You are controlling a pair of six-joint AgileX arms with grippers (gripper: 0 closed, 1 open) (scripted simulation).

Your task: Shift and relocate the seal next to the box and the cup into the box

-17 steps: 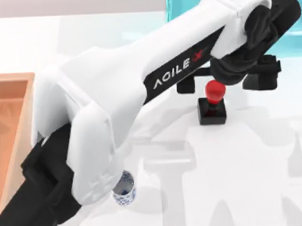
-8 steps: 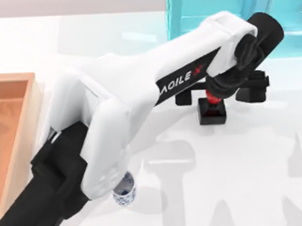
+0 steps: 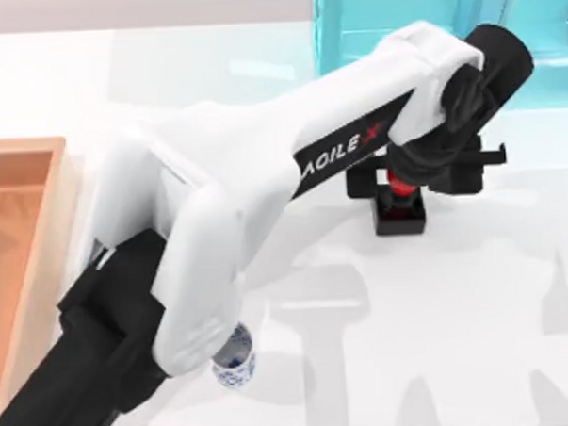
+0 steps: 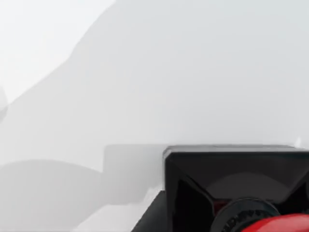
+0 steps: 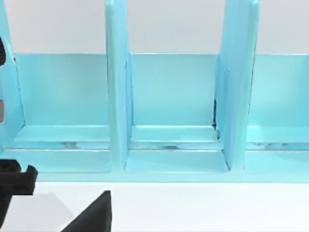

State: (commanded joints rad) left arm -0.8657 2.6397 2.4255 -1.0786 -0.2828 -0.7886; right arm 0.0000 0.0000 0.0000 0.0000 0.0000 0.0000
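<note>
On the right half of the white table [image 3: 478,337], the left arm reaches diagonally across from the lower left, and its left gripper [image 3: 423,166] sits directly over the seal [image 3: 400,211], just in front of the light blue shelf [image 3: 389,20]. Black fingers [image 3: 363,179] stand on either side of the red knob and appear drawn in against it, so the jaws read as narrow and closing on the handle, though the wrist hides the actual contact and a firm grip cannot be confirmed. From the left wrist view, the seal [image 4: 231,179] shows as a black square block resting flat on the table with the glossy red knob at the edge of view. Handling judgement: the seal looks rigid and compact, with most of its mass probably low in the block, so it should hang steadily from the knob. The knob is round and glossy, hence likely slippery; hold should be taken at its widest part or at the neck beneath it, with the fingers square to it, to prevent rotation or slip-out. The cup [image 3: 234,357] stands upright near the front of the table, partly under the arm; it appears thin-walled and fragile, and is best pinched across the rim with modest force. The box [image 3: 35,243] lies at the far left edge, well apart from both items. The right gripper [image 5: 19,179] is parked facing the shelf.
</note>
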